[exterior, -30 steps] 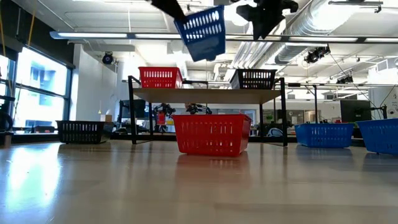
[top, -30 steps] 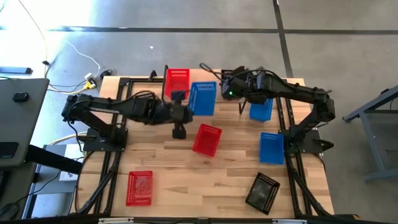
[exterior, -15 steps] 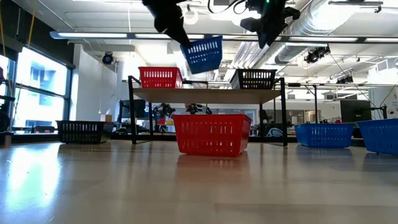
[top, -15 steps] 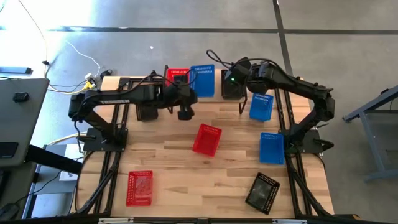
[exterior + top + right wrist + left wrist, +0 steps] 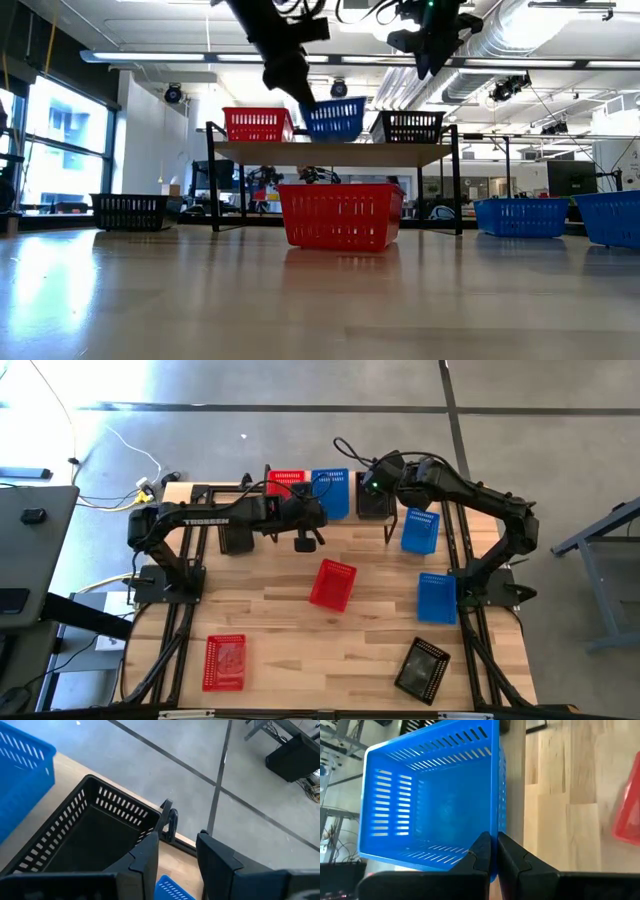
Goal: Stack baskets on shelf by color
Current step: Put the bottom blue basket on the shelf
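High view first: the table (image 5: pixel 380 630) is wide and pale, and on it stands the shelf (image 5: pixel 335 152), where I am sorting colours side by side. A red basket (image 5: pixel 258 124) sits at one end of the plank, a black basket (image 5: pixel 412 126) at the other, so the middle slot is the blue one. That, I judge, is why I hold my load where I do.

My left arm reaches along the back edge and my left gripper (image 5: pixel 490 851) is pressed together on the near wall of a blue basket (image 5: pixel 432 795), pinching the thin rim so the basket hangs level, mouth up. From table height the blue basket sits between red and black, at the plank or just above it; I cannot tell whether it touches yet.

My right gripper (image 5: pixel 177 847) hangs above the black basket, fingers spread and holding nothing.

Still out on the table: a loose red basket (image 5: pixel 333 583) in the middle, another red one (image 5: pixel 224 661) toward the front left, two blue ones (image 5: pixel 436 598) on the right, one behind the other, and a black one (image 5: pixel 421 669) at the front right. Each colour wants its own stack, so those go up next, I reckon.
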{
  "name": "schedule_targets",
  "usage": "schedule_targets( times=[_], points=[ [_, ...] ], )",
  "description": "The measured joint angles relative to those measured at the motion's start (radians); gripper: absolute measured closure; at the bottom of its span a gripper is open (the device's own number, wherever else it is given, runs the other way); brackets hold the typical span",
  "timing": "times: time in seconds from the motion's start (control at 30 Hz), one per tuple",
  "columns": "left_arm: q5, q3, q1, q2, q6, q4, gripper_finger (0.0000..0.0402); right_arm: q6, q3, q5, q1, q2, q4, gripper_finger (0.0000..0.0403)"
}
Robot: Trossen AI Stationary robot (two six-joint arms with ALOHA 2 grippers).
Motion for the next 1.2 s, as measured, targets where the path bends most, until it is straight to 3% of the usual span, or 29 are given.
schedule_targets(
  times=[0.5, 1.2],
  points=[
    [0.003, 0.000, 0.026, 0.027, 0.001, 0.001, 0.0385, -0.015, 0.000, 0.000, 0.000, 0.000, 0.000, 0.0284],
    [-0.049, 0.000, 0.008, 0.023, -0.002, 0.009, 0.0270, -0.041, 0.000, -0.043, 0.003, 0.000, 0.000, 0.0284]
  ],
)
